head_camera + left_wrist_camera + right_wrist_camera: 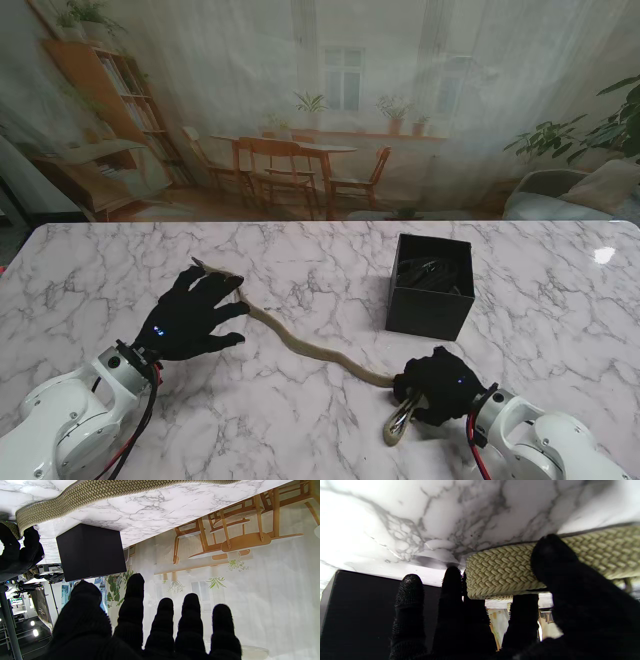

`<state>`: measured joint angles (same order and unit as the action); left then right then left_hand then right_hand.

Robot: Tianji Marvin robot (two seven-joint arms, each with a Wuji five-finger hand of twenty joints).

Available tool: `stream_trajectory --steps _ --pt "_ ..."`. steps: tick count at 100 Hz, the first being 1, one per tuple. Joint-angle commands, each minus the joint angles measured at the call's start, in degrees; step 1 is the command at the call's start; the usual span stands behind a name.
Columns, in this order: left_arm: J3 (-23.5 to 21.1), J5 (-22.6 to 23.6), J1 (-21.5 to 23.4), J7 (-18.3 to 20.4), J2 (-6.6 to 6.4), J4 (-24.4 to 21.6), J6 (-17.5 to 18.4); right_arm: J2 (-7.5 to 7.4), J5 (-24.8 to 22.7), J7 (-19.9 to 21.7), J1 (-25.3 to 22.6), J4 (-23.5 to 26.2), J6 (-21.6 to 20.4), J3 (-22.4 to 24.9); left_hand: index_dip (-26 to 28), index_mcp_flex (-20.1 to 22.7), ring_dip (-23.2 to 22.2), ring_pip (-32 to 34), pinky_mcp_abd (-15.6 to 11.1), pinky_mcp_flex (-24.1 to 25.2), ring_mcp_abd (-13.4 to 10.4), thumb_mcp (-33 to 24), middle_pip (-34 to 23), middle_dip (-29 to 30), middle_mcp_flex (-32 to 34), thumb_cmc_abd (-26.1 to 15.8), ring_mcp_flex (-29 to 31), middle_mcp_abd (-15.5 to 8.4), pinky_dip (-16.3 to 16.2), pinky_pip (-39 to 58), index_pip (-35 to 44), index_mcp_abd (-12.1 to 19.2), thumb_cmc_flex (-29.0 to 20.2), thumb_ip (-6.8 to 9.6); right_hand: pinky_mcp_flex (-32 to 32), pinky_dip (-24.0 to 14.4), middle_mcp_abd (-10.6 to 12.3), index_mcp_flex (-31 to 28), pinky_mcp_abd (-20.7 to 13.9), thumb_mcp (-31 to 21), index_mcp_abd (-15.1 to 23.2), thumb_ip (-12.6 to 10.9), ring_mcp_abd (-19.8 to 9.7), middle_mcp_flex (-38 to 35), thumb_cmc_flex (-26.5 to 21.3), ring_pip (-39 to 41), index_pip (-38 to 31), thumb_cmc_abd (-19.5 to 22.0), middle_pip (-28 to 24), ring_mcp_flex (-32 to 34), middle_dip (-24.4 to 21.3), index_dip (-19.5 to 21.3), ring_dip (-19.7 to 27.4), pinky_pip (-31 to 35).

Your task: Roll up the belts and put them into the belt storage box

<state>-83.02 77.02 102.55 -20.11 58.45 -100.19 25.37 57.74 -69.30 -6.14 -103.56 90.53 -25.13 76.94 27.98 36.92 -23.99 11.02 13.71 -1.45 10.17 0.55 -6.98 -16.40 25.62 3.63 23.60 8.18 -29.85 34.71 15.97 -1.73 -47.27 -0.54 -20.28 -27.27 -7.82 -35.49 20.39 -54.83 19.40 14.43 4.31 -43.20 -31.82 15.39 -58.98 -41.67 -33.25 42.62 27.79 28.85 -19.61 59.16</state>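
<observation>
A tan woven belt [300,343] snakes across the marble table from my left hand to my right. My right hand [440,385], in a black glove, is shut on the belt's buckle end, whose metal buckle [397,422] pokes out nearer to me. In the right wrist view the thumb presses the braided belt [500,575] against the fingers. My left hand [195,313] is open, fingers spread, raised above the table near the belt's far tip [208,267]. The left wrist view shows the belt [100,492] and the black storage box [91,551]. The box [431,300] stands right of centre with dark belts inside.
The table's far edge [320,224] meets a printed backdrop of a room. The black box wall [357,605] stands just beyond my right hand's fingers.
</observation>
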Motion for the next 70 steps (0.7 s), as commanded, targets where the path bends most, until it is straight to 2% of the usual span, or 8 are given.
stream_trajectory --steps 1,12,28,37,43,45,55,70 --pt "0.19 -0.01 0.04 0.57 0.07 0.02 -0.07 0.16 -0.29 -0.66 0.18 -0.44 0.22 -0.4 0.63 -0.51 -0.32 0.36 1.7 1.1 0.57 1.08 1.01 0.19 -2.55 -2.85 -1.11 0.94 0.91 -1.88 -0.22 -0.94 -0.19 -0.42 -0.49 -1.27 6.17 -2.9 -0.25 -2.01 2.52 -0.56 -1.48 -4.41 0.27 3.44 -8.06 1.82 -5.48 1.8 2.26 3.42 -1.82 1.57" --pt "0.19 0.02 0.05 0.49 0.07 0.01 -0.07 0.17 -0.65 -2.58 0.66 -1.31 0.52 -1.07 0.64 -0.44 -0.33 0.37 1.69 1.12 0.61 1.09 1.0 0.18 -2.53 -2.87 -1.1 0.99 0.92 -1.9 -0.18 -0.94 -0.18 -0.42 -2.82 -1.66 8.17 -3.19 -1.41 -2.4 1.35 -0.19 -2.49 -13.24 -0.88 6.92 -9.52 1.51 -8.77 6.57 6.67 0.17 -4.53 2.59" --pt "0.23 0.06 0.02 0.43 0.06 0.03 -0.03 0.16 -1.13 -4.8 1.29 -2.42 0.72 -1.86 0.66 -0.42 -0.34 0.38 1.67 1.09 0.52 1.08 1.0 0.18 -2.59 -2.85 -1.1 0.96 0.91 -1.89 -0.15 -0.92 -0.21 -0.42 -4.61 -1.9 10.27 -0.65 -3.18 -2.67 1.5 0.19 -4.69 -20.4 -2.67 9.25 -5.67 2.31 -11.15 11.03 8.23 -3.0 -6.1 3.89" --pt "0.25 0.06 0.0 0.4 0.06 0.06 -0.02 0.17 -1.15 -5.47 1.47 -2.78 0.67 -2.03 0.65 -0.45 -0.35 0.38 1.65 1.1 0.66 1.06 0.97 0.16 -2.55 -2.85 -1.13 0.97 0.91 -1.91 -0.16 -1.0 -0.25 -0.42 -5.15 -1.86 11.46 2.27 -3.6 -3.64 -0.86 -0.19 -5.84 -23.47 -2.3 9.32 1.6 3.07 -11.37 12.56 7.87 -9.06 -6.85 4.33" --pt "0.28 0.07 -0.02 0.36 0.06 0.07 -0.01 0.18 -1.12 -5.58 1.5 -2.87 0.62 -2.03 0.65 -0.46 -0.35 0.4 1.66 1.1 0.58 1.08 0.96 0.16 -2.55 -2.84 -1.1 1.0 0.91 -1.91 -0.16 -0.94 -0.24 -0.42 -5.23 -1.85 11.76 2.9 -3.4 -4.3 -2.55 -0.65 -6.34 -25.37 -1.85 9.32 7.41 3.67 -11.21 13.36 7.26 -11.06 -7.32 4.46" --pt "0.28 0.08 -0.02 0.34 0.05 0.08 -0.01 0.19 -1.09 -5.64 1.52 -2.94 0.59 -2.06 0.66 -0.41 -0.36 0.42 1.67 1.11 0.64 1.08 0.96 0.16 -2.56 -2.84 -1.05 1.0 0.91 -1.91 -0.14 -0.97 -0.26 -0.42 -5.34 -1.86 11.81 3.24 -3.32 -4.37 -3.28 -0.76 -6.55 -25.94 -1.7 9.18 11.63 3.76 -11.19 13.73 6.83 -8.98 -7.77 4.55" --pt "0.3 0.09 -0.04 0.28 0.05 0.1 0.01 0.2 -0.88 -5.88 1.72 -3.4 0.44 -2.29 0.65 -0.46 -0.36 0.4 1.68 1.11 0.54 1.07 0.96 0.16 -2.59 -2.79 -1.1 0.93 0.91 -1.93 -0.15 -1.01 -0.28 -0.42 -5.56 -2.21 11.52 13.42 -2.2 -5.05 -4.41 -1.95 -6.74 -29.94 -0.85 9.79 22.81 4.57 -10.58 15.95 5.21 -12.21 -8.37 4.92" --pt "0.32 0.08 -0.05 0.32 0.05 0.09 0.02 0.33 -0.17 -6.95 2.2 -4.3 0.38 -2.86 0.64 -0.5 -0.36 0.4 1.64 1.1 0.6 1.06 0.94 0.15 -2.61 -2.86 -1.08 1.01 0.9 -1.91 -0.16 -1.03 -0.26 -0.42 -7.54 -2.9 11.41 25.37 -2.67 -6.02 -2.81 -4.96 -6.5 -34.54 -0.61 11.19 22.5 6.38 -9.89 20.36 2.36 -15.25 -9.42 6.15"
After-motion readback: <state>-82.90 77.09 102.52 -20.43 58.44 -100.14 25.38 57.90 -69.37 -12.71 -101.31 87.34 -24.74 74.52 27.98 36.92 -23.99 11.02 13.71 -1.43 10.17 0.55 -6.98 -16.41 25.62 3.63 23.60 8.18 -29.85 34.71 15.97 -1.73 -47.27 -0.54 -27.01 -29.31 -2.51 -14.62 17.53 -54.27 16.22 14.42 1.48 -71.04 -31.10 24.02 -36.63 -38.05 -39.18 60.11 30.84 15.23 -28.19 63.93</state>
